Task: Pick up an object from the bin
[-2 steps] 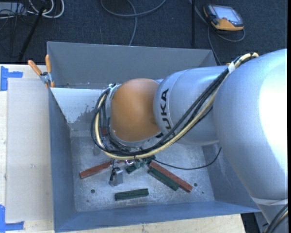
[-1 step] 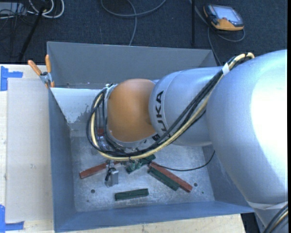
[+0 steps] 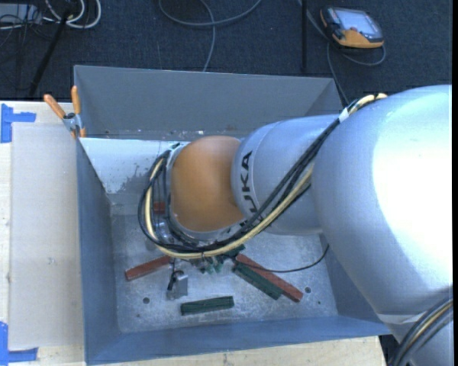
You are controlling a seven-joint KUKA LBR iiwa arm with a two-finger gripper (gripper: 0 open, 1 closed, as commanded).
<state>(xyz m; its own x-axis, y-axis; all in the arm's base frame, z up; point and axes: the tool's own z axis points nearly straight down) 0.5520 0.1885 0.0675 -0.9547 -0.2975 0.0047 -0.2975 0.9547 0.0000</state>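
The hand [image 3: 177, 280] hangs low in the bin [image 3: 99, 227]; clenched or released, I cannot tell. A dark green bar [image 3: 207, 305] lies just beside it toward the view's lower edge, its long axis left-to-right.

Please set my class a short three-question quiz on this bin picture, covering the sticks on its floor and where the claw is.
1. True or false: the dark green bar lies lower in the view than the claw.
2. Which thing lies left of the claw in the view? A. a reddish-brown stick. B. a blue ball. C. a yellow cup.
3. Fill in: the long red stick lies to the claw's ___ in the view.
Key: 1 true; 2 A; 3 right.
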